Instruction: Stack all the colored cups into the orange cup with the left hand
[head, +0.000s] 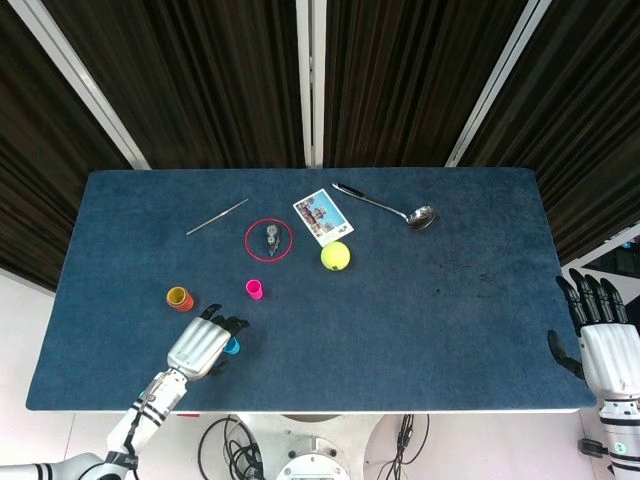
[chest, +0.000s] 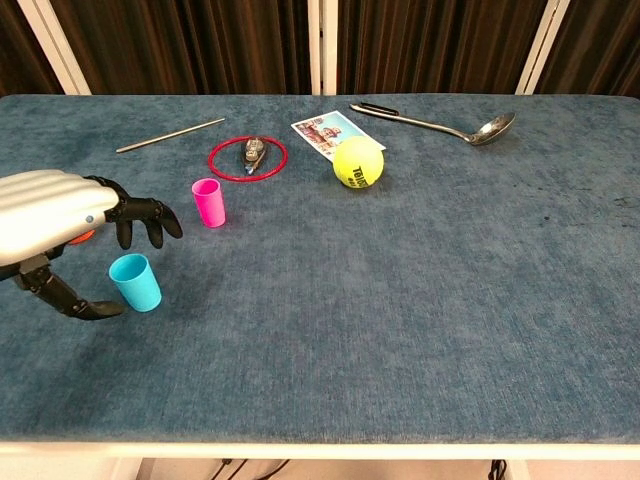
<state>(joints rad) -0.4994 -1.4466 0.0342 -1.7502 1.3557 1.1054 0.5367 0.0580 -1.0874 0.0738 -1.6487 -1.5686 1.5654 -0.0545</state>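
From the head view, the left hand (head: 201, 346) is seen spread over the blue cup (head: 232, 346), nothing gripped. The orange cup (head: 180, 298) stands upright, mouth up, near the pink cup (head: 254, 289). The right hand (head: 603, 345) hovers open at the table (head: 450, 320) edge.

From the chest view, the blue cup (chest: 135, 282) stands upright between thumb and fingers (chest: 150, 216), unheld.

Left hand (chest: 60, 225): silver shell on back, black segmented fingers (chest: 150, 215), black/white banded wrist w/ cable. Right hand (head: 605, 340): same silver back, black fingers.
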